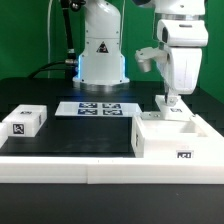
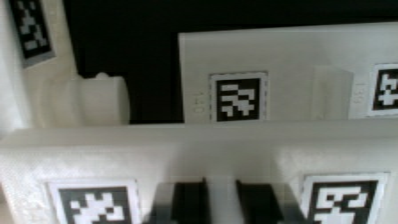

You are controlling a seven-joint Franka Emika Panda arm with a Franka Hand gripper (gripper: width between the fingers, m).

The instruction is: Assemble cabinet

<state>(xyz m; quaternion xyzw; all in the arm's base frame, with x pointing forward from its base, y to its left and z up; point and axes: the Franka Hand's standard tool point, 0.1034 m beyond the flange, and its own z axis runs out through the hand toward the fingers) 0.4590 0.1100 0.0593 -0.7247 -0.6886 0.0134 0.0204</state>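
The large white cabinet box stands at the exterior view's right, open side up, with a tag on its front. My gripper hangs straight down over its far edge, on a white cabinet part standing there. In the wrist view the gripper has its two dark fingers close together with a thin white strip between them. This white part carries a tag on each side of the fingers. Beyond it is a white tagged wall and a round white knob. A smaller white tagged block lies at the exterior view's left.
The marker board lies flat in front of the robot's base. A white rim runs across the black table. Cables hang behind the base at the left.
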